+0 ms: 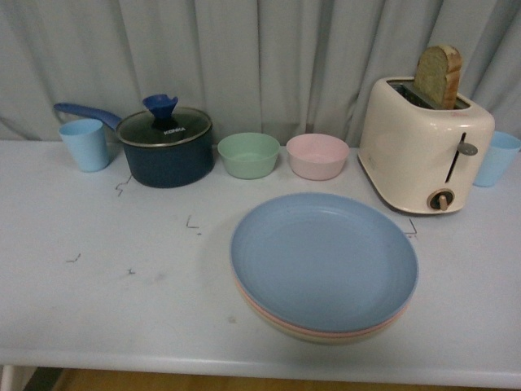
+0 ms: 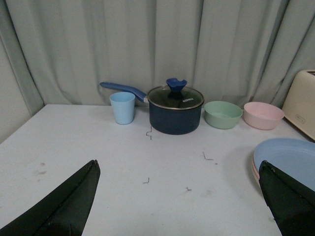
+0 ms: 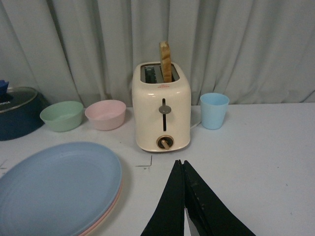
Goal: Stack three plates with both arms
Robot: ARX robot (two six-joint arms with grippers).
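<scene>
The three plates stand in one stack near the table's front, right of centre. The light blue plate [image 1: 324,258] lies on top, with the pink plate's rim [image 1: 269,314] under it and the beige plate's rim [image 1: 342,337] lowest. The stack also shows in the left wrist view [image 2: 290,157] and the right wrist view [image 3: 56,184]. Neither arm shows in the front view. My left gripper [image 2: 178,169] is open and empty, above bare table left of the stack. My right gripper [image 3: 179,162] is shut and empty, to the right of the stack, in front of the toaster.
A cream toaster [image 1: 423,147] with a bread slice stands at the back right, a light blue cup [image 1: 496,159] beside it. At the back are a pink bowl [image 1: 317,156], a green bowl [image 1: 248,155], a dark blue lidded pot [image 1: 165,147] and another blue cup [image 1: 85,144].
</scene>
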